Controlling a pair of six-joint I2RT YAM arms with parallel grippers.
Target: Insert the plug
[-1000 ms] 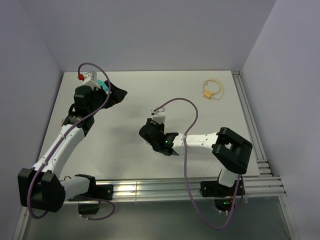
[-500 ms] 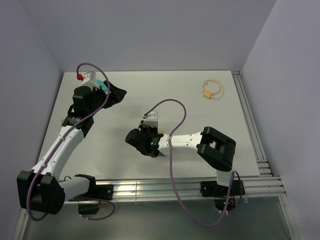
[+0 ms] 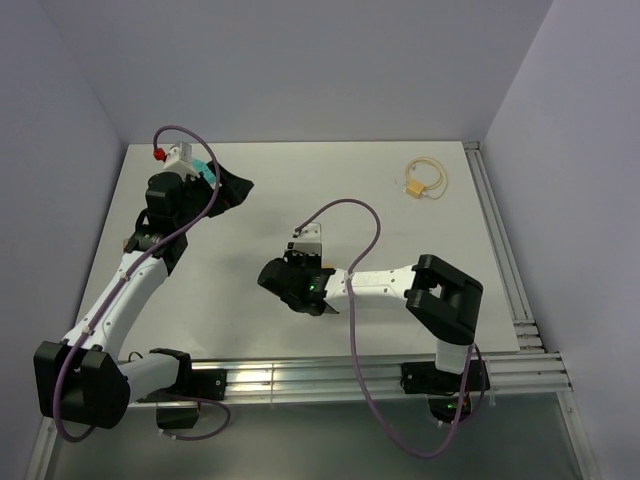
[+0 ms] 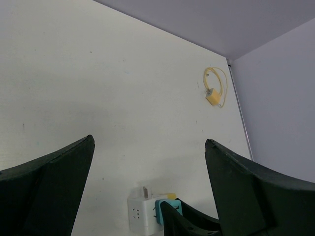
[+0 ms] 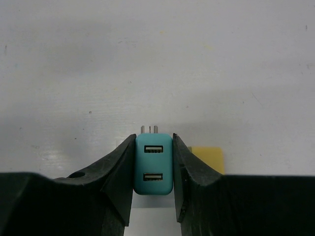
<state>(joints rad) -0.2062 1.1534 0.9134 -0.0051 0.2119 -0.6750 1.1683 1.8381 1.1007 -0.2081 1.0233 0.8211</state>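
in the overhead view the right gripper hides the teal plug it clamps; the white socket beside it is hidden too. left gripper gapes empty. a yellow cable lies near the table's far right corner.

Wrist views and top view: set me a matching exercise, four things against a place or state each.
Things:
1. teal plug
2. yellow cable
3. left gripper
4. white socket block

Place or state:
A. open, holding nothing
B. lying loose at the far right of the table
C. right beside the teal plug
D. clamped between the fingers of the right gripper

Pairs: 1-D, 2-B, 3-A, 4-C
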